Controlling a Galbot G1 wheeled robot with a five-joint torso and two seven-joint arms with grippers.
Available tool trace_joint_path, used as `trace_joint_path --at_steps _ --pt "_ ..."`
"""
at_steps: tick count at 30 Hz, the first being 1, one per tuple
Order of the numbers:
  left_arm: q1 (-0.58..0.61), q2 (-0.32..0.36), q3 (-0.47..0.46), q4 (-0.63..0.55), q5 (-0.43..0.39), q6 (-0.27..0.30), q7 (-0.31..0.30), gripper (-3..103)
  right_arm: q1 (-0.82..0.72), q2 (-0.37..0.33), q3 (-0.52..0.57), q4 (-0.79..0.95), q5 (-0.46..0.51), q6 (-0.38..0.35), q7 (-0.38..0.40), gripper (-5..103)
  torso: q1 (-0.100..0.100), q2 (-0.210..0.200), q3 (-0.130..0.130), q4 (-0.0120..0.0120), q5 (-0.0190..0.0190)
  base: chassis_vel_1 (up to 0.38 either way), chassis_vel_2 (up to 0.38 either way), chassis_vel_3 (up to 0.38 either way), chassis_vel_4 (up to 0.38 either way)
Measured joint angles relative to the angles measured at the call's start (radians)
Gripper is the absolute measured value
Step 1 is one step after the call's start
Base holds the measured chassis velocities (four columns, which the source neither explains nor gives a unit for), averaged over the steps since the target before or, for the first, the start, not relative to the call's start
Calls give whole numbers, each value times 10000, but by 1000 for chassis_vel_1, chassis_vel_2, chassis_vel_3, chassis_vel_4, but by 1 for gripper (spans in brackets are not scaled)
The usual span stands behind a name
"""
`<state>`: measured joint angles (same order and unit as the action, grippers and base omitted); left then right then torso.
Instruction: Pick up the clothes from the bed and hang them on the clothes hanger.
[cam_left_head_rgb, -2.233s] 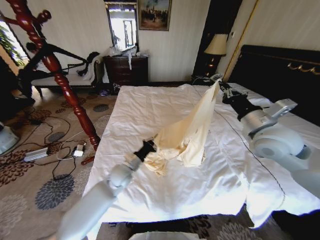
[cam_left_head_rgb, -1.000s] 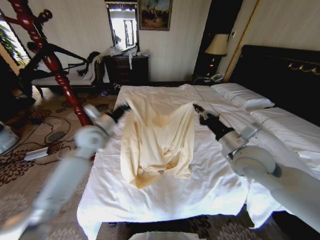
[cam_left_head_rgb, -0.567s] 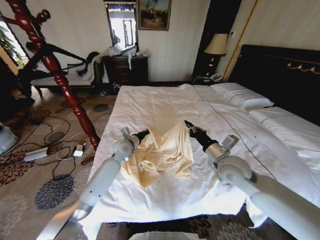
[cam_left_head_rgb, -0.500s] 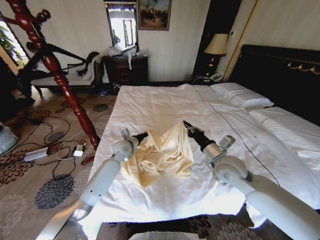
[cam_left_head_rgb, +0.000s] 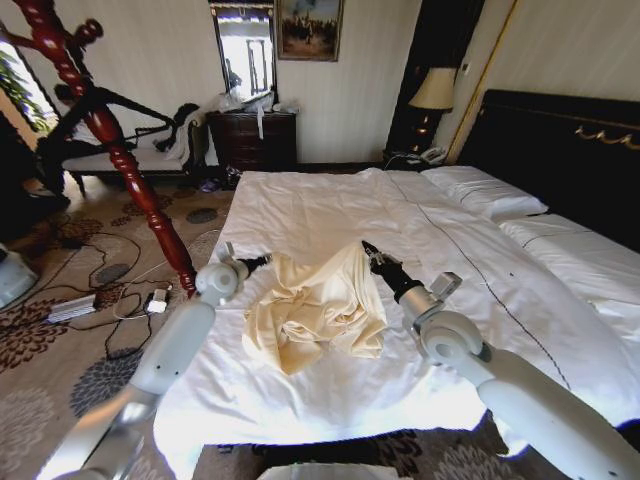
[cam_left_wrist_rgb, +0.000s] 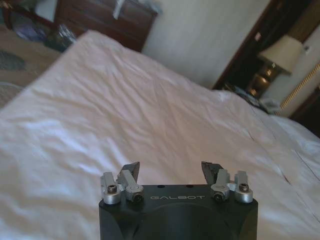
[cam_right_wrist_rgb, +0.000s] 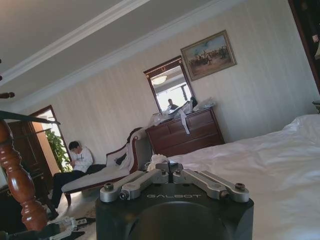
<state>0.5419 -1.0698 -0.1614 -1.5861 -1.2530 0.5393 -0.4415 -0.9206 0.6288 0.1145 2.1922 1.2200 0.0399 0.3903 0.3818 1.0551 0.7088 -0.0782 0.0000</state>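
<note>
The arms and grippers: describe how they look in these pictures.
Both arms are smooth light-grey tubes with rounded joints, ending in black wrist sections. The left gripper has a black housing printed GALBOT, silver linkages with screws, and short black fingers. The right gripper has the same black GALBOT housing and silver links. In the head view both grippers look slim and dark.

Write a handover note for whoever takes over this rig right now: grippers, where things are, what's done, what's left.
Left gripper: open, holding nothing, just off the top's left edge over the sheet.
Right gripper: shut on the cream top, pinching a raised peak of fabric.
The rest of the top lies crumpled on the bed, near the middle of the white sheet.
Black hanger: off to the left, by the red-brown wooden stand.
Done: one corner gripped.
Left: grip the other side, lift the top clear, carry it to the hanger and hang it.
</note>
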Motion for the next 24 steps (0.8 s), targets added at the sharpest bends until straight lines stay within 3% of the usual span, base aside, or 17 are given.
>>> trace_joint_path --at_steps 1,4,5,9,12,13,16,17,20,22,24 --pt "0 0 0 0 0 0 0 72 0 0 0 0 0 0 0 0 0 0 0 0 0 0 0 0 0" --pt "276 243 -75 -57 458 -623 233 88 -85 -84 173 161 218 19 83 0 0 1 0 4 -3 0 0 0 0" --pt "345 370 -36 -37 759 -666 373 88 -117 -112 200 199 231 23 97 0 0 0 0 5 -3 0 0 0 0" --pt "350 872 231 106 1205 -360 481 99 -126 -164 198 256 231 31 108 0 0 0 1 2 -4 0 0 0 0" --pt "479 1141 194 -177 966 -307 369 100 -100 -152 196 305 231 34 108 0 2 0 0 4 1 0 0 0 0" --pt "779 1313 81 -875 348 -311 284 100 -105 -141 229 332 228 41 107 0 2 -1 1 7 -1 0 0 0 0" --pt "1803 1456 206 -2945 -488 -482 230 100 -208 -160 288 346 164 68 109 0 -1 1 -2 -2 3 0 0 0 0" --pt "1803 1456 206 -2945 -488 -482 230 100 -208 -160 288 346 164 68 109 0 -1 1 -2 -2 3 0 0 0 0" --pt "3157 1139 783 -4360 -164 -284 -20 100 -224 -182 291 360 123 78 116 0 -3 1 -1 4 3 0 0 0 0" --pt "3403 1014 928 -4488 -26 -162 -105 100 -224 -202 291 361 121 78 117 0 -3 1 -1 7 -2 0 0 0 0" --pt "3772 678 1429 -4476 767 246 -357 103 -221 -279 291 319 116 81 118 0 -4 1 -1 5 -1 0 0 0 0"
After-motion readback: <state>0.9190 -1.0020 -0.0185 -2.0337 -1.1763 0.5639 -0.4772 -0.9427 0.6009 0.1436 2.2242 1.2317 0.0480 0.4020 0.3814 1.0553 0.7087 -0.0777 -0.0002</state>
